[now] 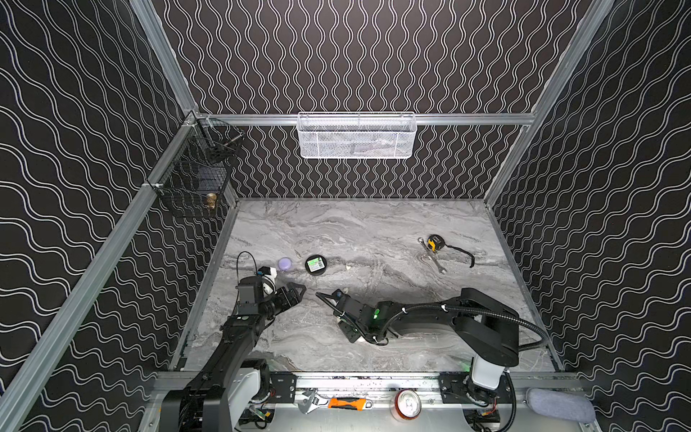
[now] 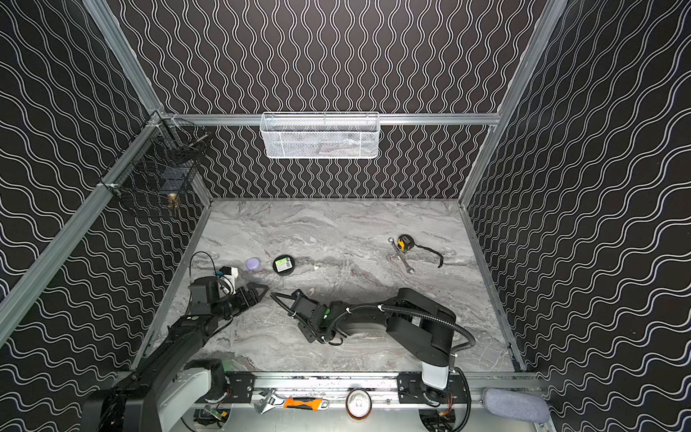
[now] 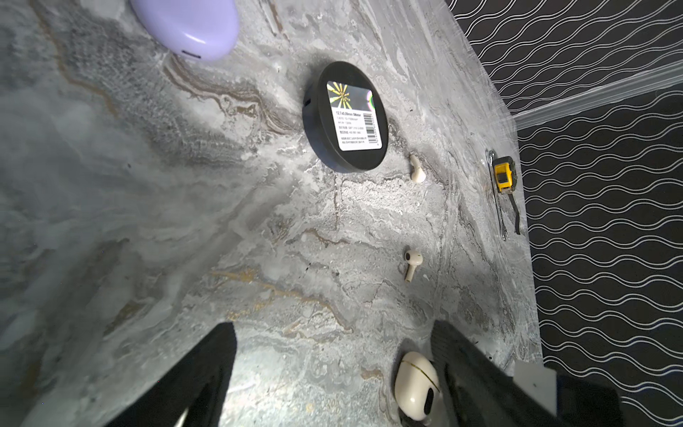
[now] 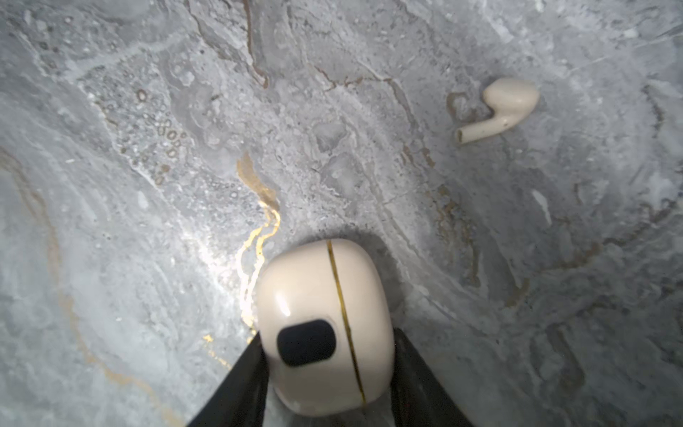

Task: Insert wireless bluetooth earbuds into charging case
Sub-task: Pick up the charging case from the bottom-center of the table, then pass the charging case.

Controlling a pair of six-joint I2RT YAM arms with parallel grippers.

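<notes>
In the right wrist view my right gripper (image 4: pixel 329 338) is shut on a closed cream charging case (image 4: pixel 325 295) with a gold seam, one finger pressed to each side. A cream earbud (image 4: pixel 499 111) lies on the marble beyond it. My left gripper (image 3: pixel 332 329) is open and holds nothing; the same cream case (image 3: pixel 415 386) shows just beside one of its fingers. Two cream earbuds (image 3: pixel 417 172) (image 3: pixel 412 262) lie loose farther out. In both top views the two grippers (image 1: pixel 299 290) (image 1: pixel 323 297) nearly meet at the table's front left. A closed lilac case (image 1: pixel 285 263) sits behind the left gripper.
A black round disc with a label (image 1: pixel 316 264) lies right of the lilac case. A yellow tape measure (image 1: pixel 433 243) and a wrench (image 1: pixel 435 260) lie at the back right. A white mesh basket (image 1: pixel 357 136) and a black wire basket (image 1: pixel 194 175) hang on the walls.
</notes>
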